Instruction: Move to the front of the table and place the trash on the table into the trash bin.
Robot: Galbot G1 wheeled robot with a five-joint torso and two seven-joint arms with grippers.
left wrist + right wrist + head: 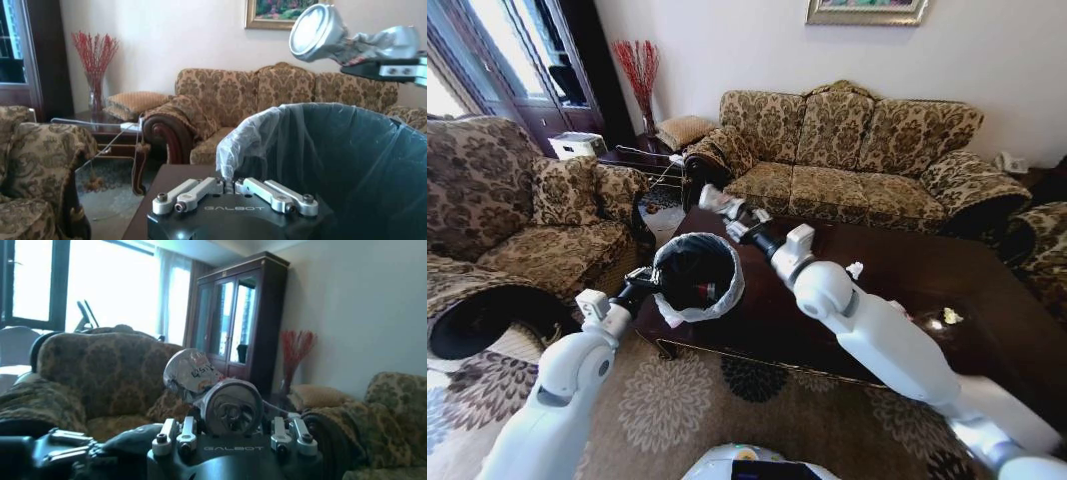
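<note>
Table | left gripper clamps bin rim | right gripper grasps crushed can, lengthwise outward

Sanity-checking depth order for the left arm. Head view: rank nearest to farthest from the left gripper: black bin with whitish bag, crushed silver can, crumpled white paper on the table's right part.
1. Black bin with whitish bag: gripped at its rim by the left gripper.
2. Crushed silver can: just past the bin, held by the right gripper.
3. Crumpled white paper: far right on the glossy dark-brown table.
</note>
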